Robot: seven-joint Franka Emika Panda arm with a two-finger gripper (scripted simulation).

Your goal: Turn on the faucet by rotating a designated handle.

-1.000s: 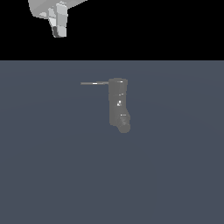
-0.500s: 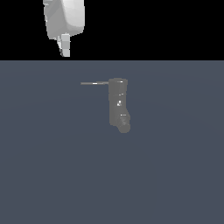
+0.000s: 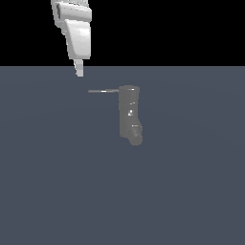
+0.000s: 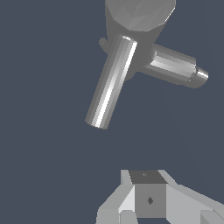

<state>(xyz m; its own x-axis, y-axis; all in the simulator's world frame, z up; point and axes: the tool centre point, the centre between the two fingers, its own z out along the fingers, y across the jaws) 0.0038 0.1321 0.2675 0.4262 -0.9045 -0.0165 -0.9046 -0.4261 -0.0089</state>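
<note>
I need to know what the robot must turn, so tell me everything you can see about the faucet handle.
The handle is a thin, straight grey rod with a metallic sheen in the wrist view. It projects level from the top of the faucet, toward the exterior view's left. Only the faucet touches it. The end effector hangs above its free end, apart from it.

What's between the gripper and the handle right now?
Nothing visible. In the exterior view the gripper hangs above and to the left of the handle, apart from it, with only bare floor between. The wrist view shows the same open gap to the handle.
</note>
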